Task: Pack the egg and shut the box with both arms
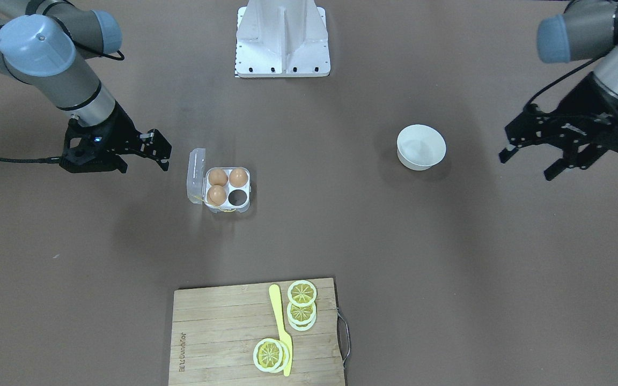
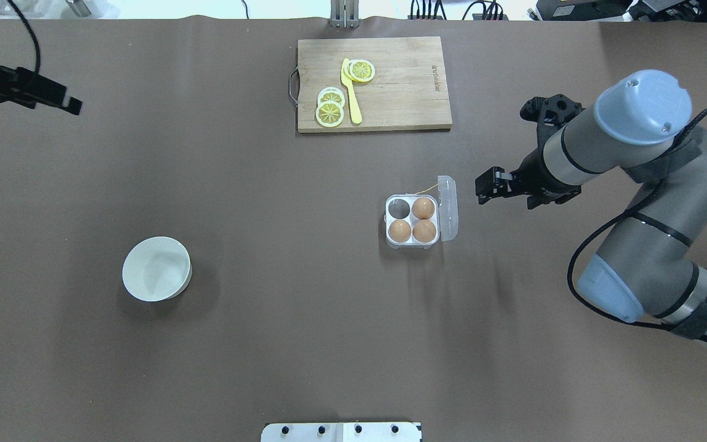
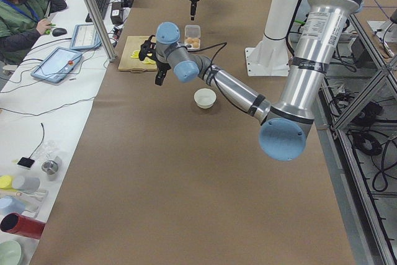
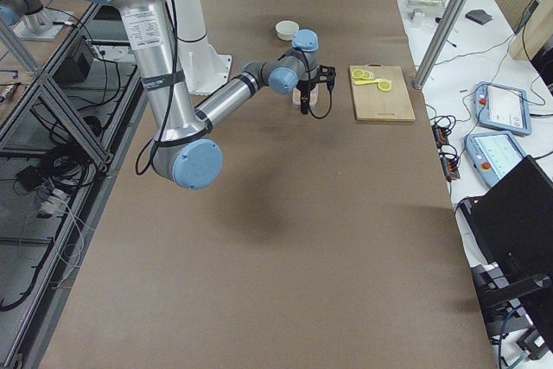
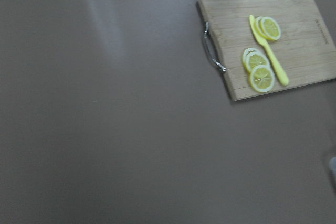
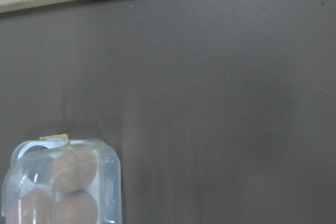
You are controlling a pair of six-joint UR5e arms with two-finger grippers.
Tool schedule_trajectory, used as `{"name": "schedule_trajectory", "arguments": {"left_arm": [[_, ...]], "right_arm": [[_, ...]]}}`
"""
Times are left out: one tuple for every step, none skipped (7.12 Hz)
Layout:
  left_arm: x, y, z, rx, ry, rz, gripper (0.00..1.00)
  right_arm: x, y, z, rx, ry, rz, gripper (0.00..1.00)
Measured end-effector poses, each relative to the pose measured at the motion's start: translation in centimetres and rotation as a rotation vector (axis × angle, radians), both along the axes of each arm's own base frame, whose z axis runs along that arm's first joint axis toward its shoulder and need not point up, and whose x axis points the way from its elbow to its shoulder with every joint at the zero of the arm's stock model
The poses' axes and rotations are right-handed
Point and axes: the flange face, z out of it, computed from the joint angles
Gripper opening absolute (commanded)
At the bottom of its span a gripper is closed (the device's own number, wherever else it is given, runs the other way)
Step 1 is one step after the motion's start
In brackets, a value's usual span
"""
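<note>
Front view, right hand (image 1: pixel 145 165): fingers spread, empty, hovering just beside the box (image 1: pixel 250 188) on its lid side, probably so it can swing the lid over.
Front view, left hand (image 1: pixel 524 167): fingers spread and empty, well apart from the box, with the bowl (image 1: pixel 421 146) between them.
Overhead, eggs (image 2: pixel 424 209): three are seated. The empty cell (image 2: pixel 398 209) is the one farthest from the right hand, and no loose egg shows.
Right wrist view, lid (image 6: pixel 107 177): it stands open below the hand, so closing looks like the step left.
</note>
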Motion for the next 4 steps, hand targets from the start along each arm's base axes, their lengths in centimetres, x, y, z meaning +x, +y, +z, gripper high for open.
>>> {"name": "schedule_trajectory", "arguments": {"left_arm": [[-3.3,-0.2,4.1,0.032,-0.04,0.025,0.97],[-5.4,-0.4,6.9,0.048,-0.06,0.041,0.97],[-6.5,-0.4,8.4,0.052,-0.068,0.049,0.97],[-6.9,-0.2,9.2,0.05,-0.071,0.053,0.97]], "right_arm": [[-1.8,1.2,-0.3,0.006,-0.005,0.005,0.0],[-3.3,2.0,-1.2,0.013,-0.019,0.002,0.0],[-4.4,2.5,-2.4,0.024,-0.035,-0.006,0.0],[-5.4,2.7,-3.8,0.036,-0.052,-0.014,0.0]]}}
